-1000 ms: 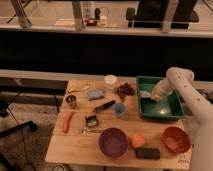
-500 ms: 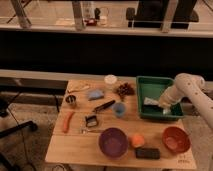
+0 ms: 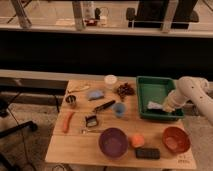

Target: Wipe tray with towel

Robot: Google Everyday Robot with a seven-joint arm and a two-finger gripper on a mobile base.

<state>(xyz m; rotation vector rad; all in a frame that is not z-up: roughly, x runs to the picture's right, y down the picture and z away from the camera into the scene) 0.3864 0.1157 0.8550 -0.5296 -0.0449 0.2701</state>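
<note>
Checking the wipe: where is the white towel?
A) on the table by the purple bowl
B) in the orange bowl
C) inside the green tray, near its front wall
C: the towel lies in the tray, at the gripper down in its front right part.

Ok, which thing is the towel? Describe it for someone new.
On the wooden table, find the dark green tray at the far right. The towel lies inside it near the front wall, with the gripper shut on it. It is the small white cloth; the light blue cloth sits mid-table, outside the tray.
</note>
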